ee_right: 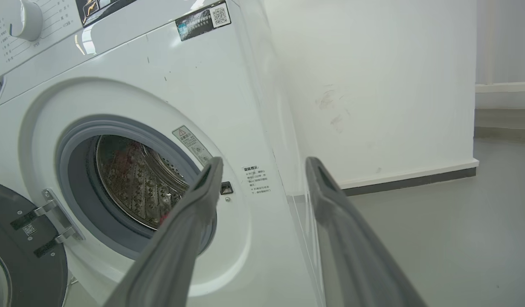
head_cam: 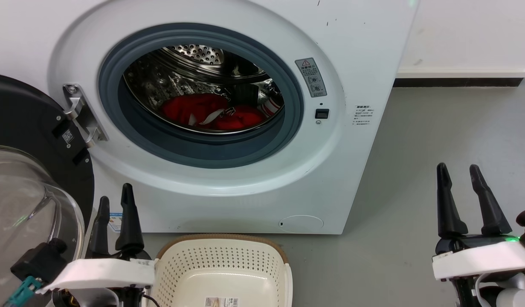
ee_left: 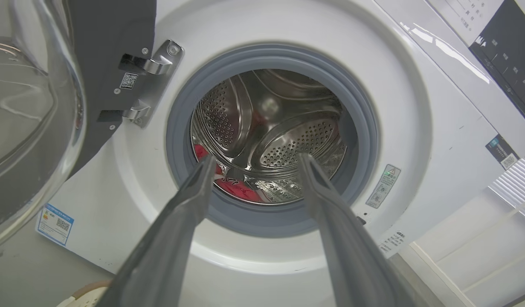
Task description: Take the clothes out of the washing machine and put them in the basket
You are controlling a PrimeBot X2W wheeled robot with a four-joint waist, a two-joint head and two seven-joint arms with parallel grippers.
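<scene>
In the head view the red clothes (head_cam: 211,111) lie low in the steel drum (head_cam: 194,76) of the washing machine (head_cam: 253,192), its glass door (head_cam: 23,204) swung left. The cream basket (head_cam: 221,260) stands on the floor just near of it (barcode sticker on its bottom), with the left gripper (head_cam: 115,194) near left and the right gripper (head_cam: 458,168) near right, both spread and holding nothing. In the left wrist view the parted fingers (ee_left: 177,221) frame the drum mouth with red fabric low inside, while in the right wrist view the spread fingers (ee_right: 181,230) point at the machine's right front edge.
</scene>
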